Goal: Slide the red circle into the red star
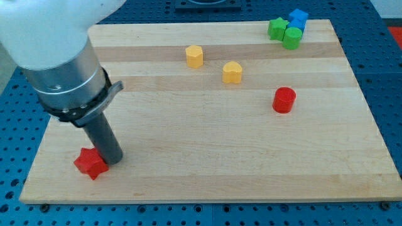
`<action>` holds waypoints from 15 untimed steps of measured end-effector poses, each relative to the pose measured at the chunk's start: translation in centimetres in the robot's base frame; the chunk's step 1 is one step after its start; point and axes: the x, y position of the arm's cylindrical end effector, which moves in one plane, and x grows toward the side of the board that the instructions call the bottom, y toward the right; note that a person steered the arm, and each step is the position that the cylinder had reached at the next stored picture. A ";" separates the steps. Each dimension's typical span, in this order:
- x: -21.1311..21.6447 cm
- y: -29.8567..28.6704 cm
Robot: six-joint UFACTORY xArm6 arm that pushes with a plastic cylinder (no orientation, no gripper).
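The red circle (284, 100), a short cylinder, stands on the wooden board (207, 163) at the view's right of centre. The red star (90, 162) lies near the board's bottom left corner. My tip (113, 159) rests on the board right beside the star, on its right side, touching or nearly touching it. The rod rises up and to the left into the large arm body, which hides the board's top left corner. The red circle is far to the right of my tip.
Two yellow blocks sit in the upper middle: a hexagon-like one (195, 56) and another (232, 73). At the top right corner a green block (276, 28), a green cylinder (292, 37) and a blue block (298, 18) cluster together.
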 end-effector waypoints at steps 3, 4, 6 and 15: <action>0.0 -3.2; 0.0 1.0; 0.1 13.9; -10.9 35.4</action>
